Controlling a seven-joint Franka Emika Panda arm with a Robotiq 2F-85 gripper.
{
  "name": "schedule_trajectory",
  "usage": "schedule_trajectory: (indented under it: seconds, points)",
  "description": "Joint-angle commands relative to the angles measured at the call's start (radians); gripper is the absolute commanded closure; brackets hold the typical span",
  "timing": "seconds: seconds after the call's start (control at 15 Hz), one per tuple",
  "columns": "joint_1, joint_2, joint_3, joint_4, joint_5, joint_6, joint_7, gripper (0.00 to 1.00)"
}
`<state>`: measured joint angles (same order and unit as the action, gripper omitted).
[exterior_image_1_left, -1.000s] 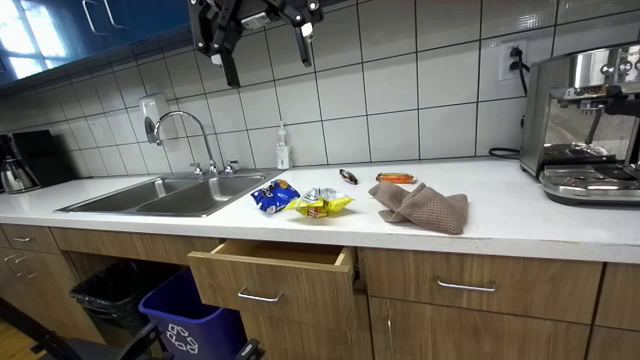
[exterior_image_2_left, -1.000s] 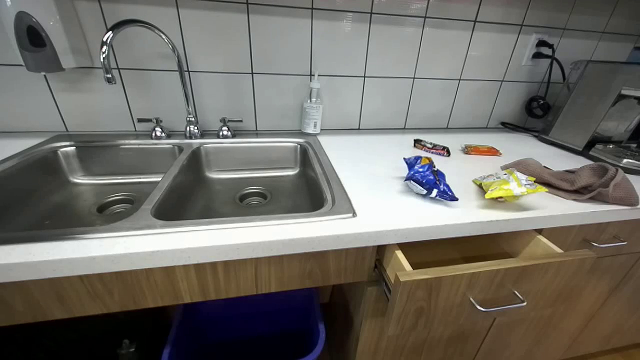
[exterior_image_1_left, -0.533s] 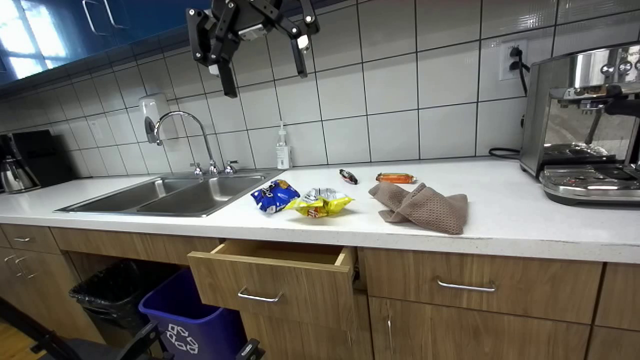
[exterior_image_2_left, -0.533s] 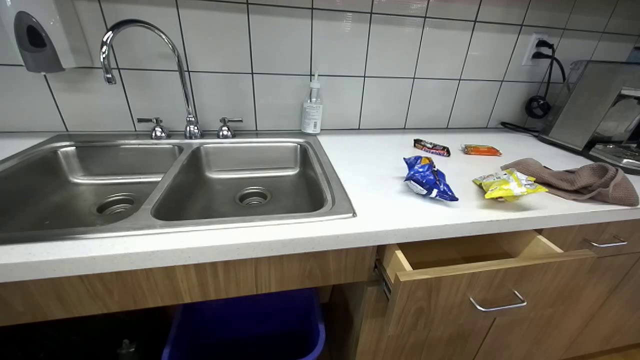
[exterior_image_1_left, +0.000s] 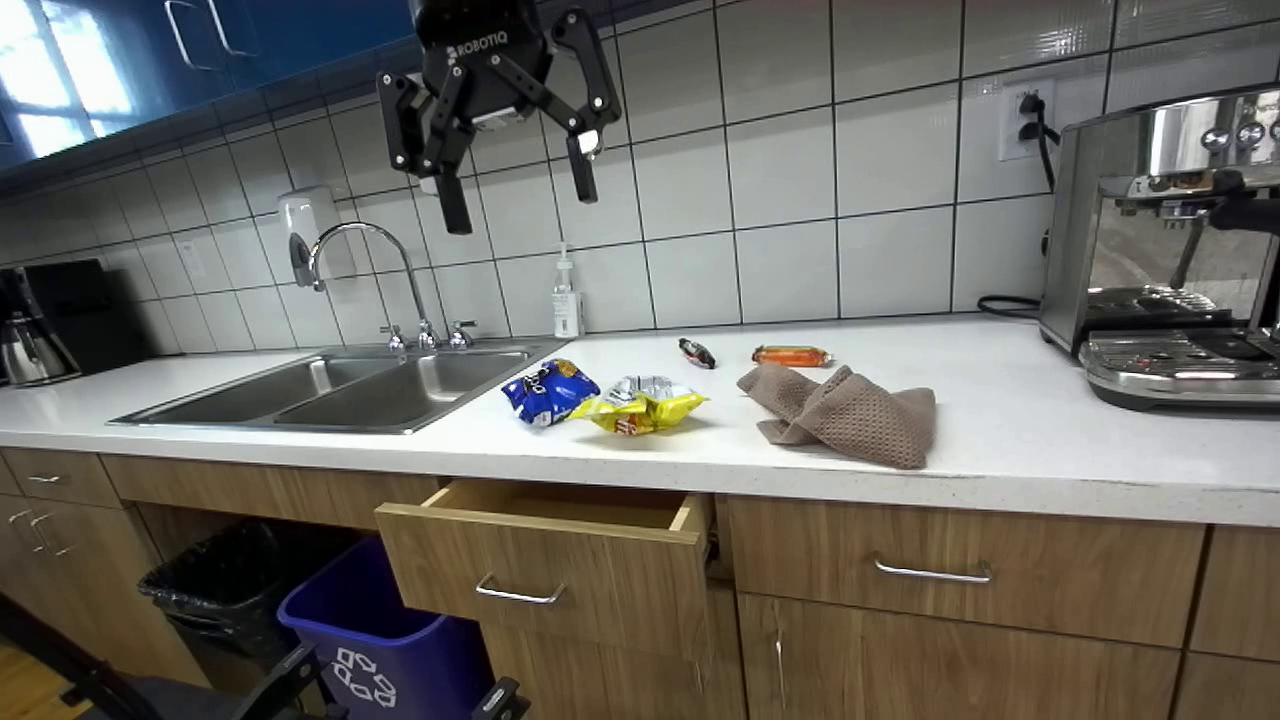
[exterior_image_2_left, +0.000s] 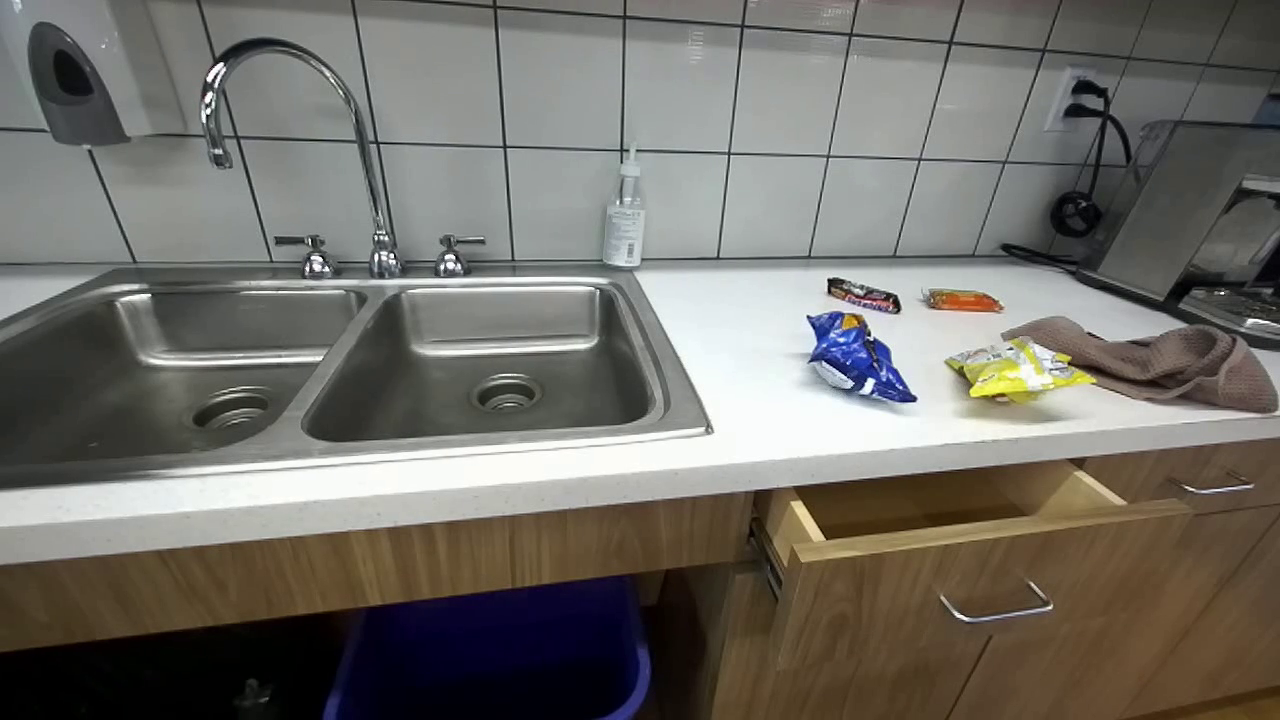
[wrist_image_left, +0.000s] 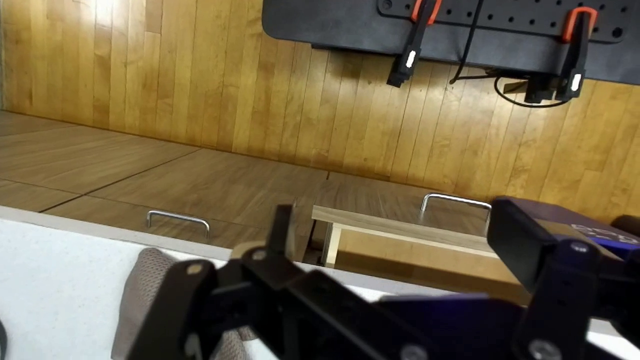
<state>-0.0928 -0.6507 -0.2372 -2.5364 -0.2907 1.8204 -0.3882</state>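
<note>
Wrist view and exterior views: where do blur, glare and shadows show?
In the wrist view, the black fingers are out of focus, and light glares off the honey-coloured plank floor at upper left; in an exterior view, bright window-like reflections wash out part of the glossy blue wall cabinet; in both exterior views, a soft shadow lies under the crinkled yellow snack bag.

in both exterior views, the snack bags lay between sink and cloth; candy bars lay behind them
</note>
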Motion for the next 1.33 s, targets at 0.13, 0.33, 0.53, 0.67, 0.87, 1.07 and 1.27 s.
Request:
schedule_trajectory:
  seconds: [0.13, 0.33, 0.53, 0.67, 0.87, 1.07, 1.27]
  points:
    - [0.01, -0.015, 0.031, -0.06, 0.051, 0.101, 0.063, 0.0]
    - [0.015, -0.009, 0.047, -0.082, 0.085, 0.15, 0.1, 0.0]
    - [0.017, 0.001, 0.066, -0.102, 0.107, 0.201, 0.139, 0.0]
    - [0.016, 0.012, 0.081, -0.116, 0.118, 0.242, 0.17, 0.0]
    - [0.018, 0.034, 0.098, -0.134, 0.13, 0.292, 0.203, 0.0]
    - [0.021, 0.06, 0.114, -0.155, 0.14, 0.344, 0.234, 0.0]
    - [0.027, 0.097, 0.13, -0.169, 0.158, 0.388, 0.254, 0.0]
